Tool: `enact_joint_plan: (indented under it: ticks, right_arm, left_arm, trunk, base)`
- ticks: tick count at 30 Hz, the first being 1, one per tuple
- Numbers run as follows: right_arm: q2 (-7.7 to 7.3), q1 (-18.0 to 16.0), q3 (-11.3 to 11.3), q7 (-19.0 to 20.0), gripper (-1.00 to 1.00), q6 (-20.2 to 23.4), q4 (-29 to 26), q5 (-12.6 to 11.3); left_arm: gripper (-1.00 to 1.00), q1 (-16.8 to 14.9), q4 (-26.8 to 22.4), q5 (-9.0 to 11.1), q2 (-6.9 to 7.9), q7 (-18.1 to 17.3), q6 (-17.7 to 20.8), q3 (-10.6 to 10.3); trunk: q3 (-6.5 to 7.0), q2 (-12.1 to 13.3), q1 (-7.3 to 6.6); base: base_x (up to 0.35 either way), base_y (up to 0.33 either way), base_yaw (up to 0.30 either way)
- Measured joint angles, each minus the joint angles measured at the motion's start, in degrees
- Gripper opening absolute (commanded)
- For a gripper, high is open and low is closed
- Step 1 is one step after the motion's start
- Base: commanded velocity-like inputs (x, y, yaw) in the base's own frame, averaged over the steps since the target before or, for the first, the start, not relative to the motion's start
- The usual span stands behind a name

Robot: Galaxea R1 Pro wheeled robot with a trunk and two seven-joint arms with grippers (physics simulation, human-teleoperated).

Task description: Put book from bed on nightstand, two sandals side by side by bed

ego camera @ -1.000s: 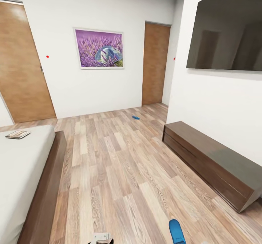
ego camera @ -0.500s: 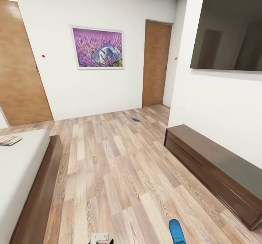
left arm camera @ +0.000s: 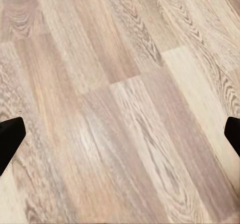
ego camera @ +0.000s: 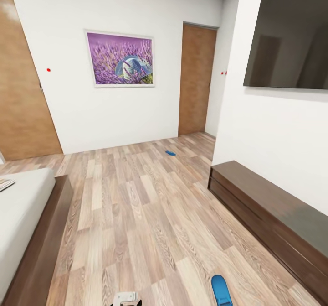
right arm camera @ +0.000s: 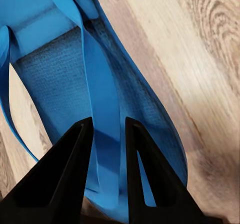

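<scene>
1. At the left edge of the head view, a low platform bed (ego camera: 27,233) is seen, made of a dark-brown wooden base and a plain, smooth light-grey mattress.
2. A small, thin, flat book (ego camera: 4,184) is seen lying on that mattress, cut off by the picture's left edge; its cover cannot be read.
3. A tall brown wooden door (ego camera: 23,91) is set in the white back wall, and beside it a white-framed picture of purple flowers (ego camera: 120,59) is hung.
4. The floor (ego camera: 136,215) is laid with light-brown planks of mixed tone, marked by dark, wavy grain.
5. The left gripper (left arm camera: 120,134) is held well apart over bare planks; its two black fingertips (left arm camera: 10,136) are seen at opposite edges of the left wrist view, with nothing between them.
6. A second brown door (ego camera: 196,78) is set in a recess, and a small bright blue sandal (ego camera: 170,153) is seen lying on the floor in front of it, well apart from the bed.
7. The right gripper (right arm camera: 105,134) is clamped on the smooth blue thong strap of another bright blue flip-flop (right arm camera: 60,83), whose footbed is finely textured; its rounded end is seen at the bottom of the head view.
8. On the right, a long, low dark-brown bench cabinet with a glossy top (ego camera: 273,215) is set against the white wall, beneath a large, flat black screen (ego camera: 291,37).
</scene>
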Motion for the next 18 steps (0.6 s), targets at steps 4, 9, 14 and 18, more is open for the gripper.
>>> enact_joint_plan:
  ticks: [4, 9, 14, 18]
  right_arm:
    - [0.00, 0.0, 0.0, 0.0, -1.00, 0.0, 0.0, 0.0]
    - [0.00, 0.0, 0.0, 0.0, -1.00, 0.0, 0.0, 0.0]
    - [0.01, 0.0, 0.0, 0.0, -1.00, 0.0, 0.0, 0.0]
    - [0.00, 0.0, 0.0, 0.0, -1.00, 0.0, 0.0, 0.0]
  left_arm:
    - [1.00, 0.0, 0.0, 0.0, 0.00, 0.0, 0.0, 0.0]
    - [1.00, 0.0, 0.0, 0.0, 0.00, 0.0, 0.0, 0.0]
    - [1.00, 0.0, 0.0, 0.0, 0.00, 0.0, 0.0, 0.0]
    - [1.00, 0.0, 0.0, 0.0, 0.00, 0.0, 0.0, 0.0]
  trunk:
    - [0.00, 0.0, 0.00]
    - [0.00, 0.0, 0.00]
    - [0.00, 0.0, 0.00]
    - [0.00, 0.0, 0.00]
  base:
    - [0.329, 0.000, 0.000]
    - [0.329, 0.000, 0.064]
    - [0.329, 0.000, 0.209]
    - [0.329, 0.000, 0.052]
